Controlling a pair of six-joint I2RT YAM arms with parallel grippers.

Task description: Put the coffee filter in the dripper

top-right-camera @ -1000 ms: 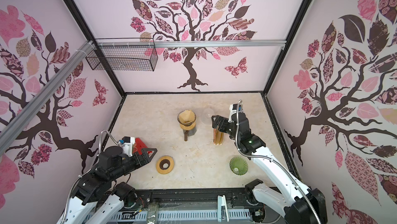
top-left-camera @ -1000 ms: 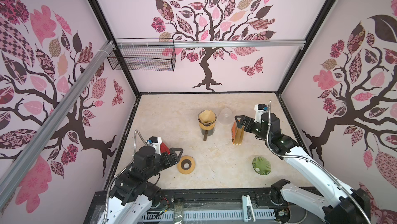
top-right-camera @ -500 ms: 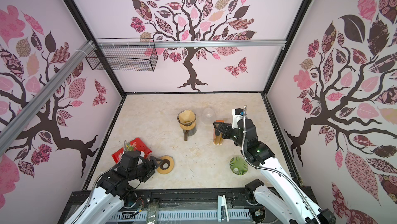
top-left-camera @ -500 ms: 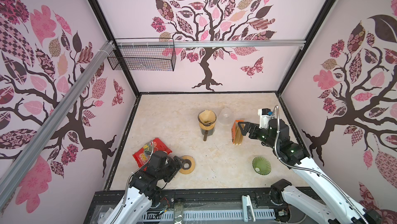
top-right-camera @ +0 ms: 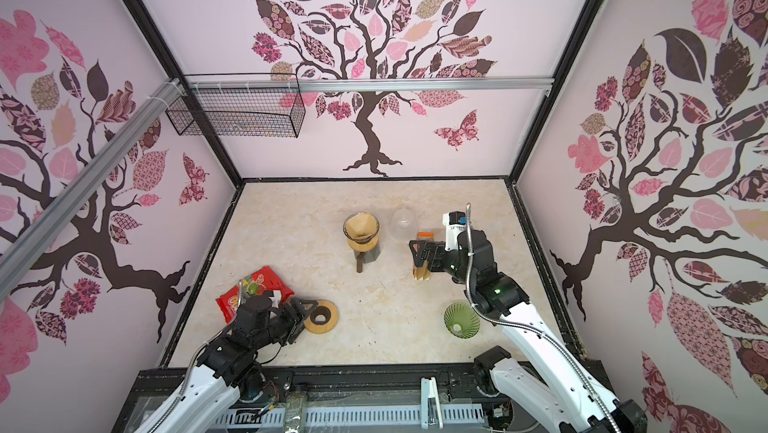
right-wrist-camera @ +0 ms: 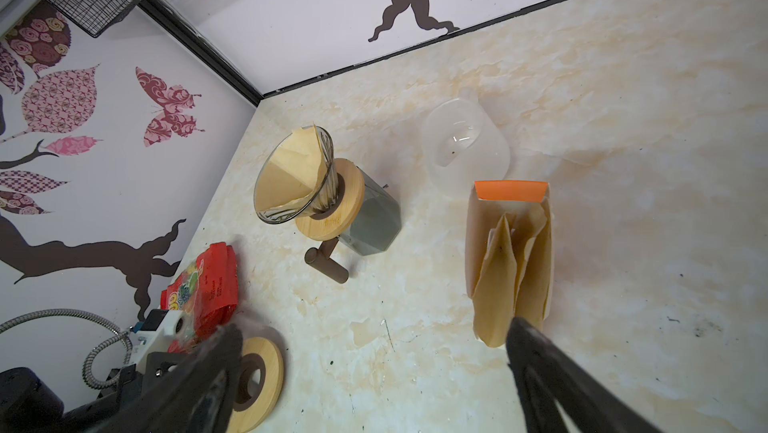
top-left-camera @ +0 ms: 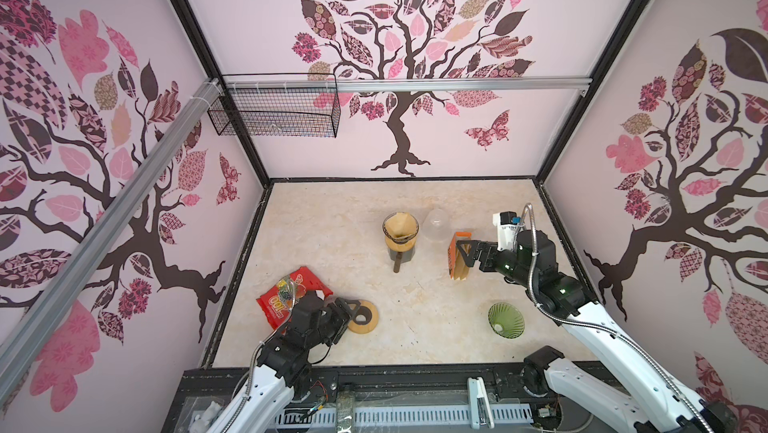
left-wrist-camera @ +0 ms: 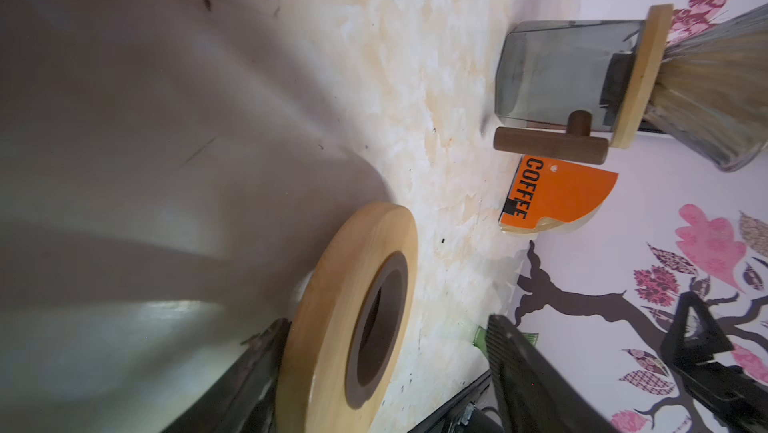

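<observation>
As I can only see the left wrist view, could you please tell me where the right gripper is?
Observer: The right gripper is open at the paper filters standing in the orange holder, and it grips none of them.
Operator: Thank you. Is there a dripper without a filter?
Observer: Yes, a green dripper sits with no filter in it at the front right of the table.
Operator: Is anything near the holder?
Observer: A clear plastic dome lies right behind it, on the side toward the back wall.
</observation>
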